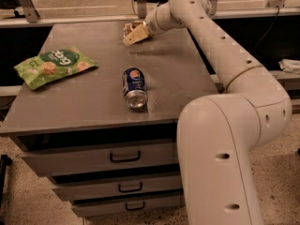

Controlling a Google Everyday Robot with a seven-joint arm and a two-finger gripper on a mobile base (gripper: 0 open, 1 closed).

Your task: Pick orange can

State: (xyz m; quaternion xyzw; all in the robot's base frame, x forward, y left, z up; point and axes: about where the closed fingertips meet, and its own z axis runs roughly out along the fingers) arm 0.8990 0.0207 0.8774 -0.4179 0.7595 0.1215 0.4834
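Open at the orange can [132,26], the gripper [129,35] hangs above table [84,102].

Crinkled, shiny — seemingly metal — orange can [132,27] by open matt plastic gripper [131,36], far across smooth table [93,95].

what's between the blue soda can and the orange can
Only bare tabletop, in the camera view; the tool is at the orange can near the far edge.

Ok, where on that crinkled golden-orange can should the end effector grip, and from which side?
Take the small shiny golden-orange can across its mid-body from the arm's side, where the end effector sits at it by the far edge of the grey cabinet top. Its narrow rounded body offers opposite walls; the crinkled skin suggests squeezing gently.
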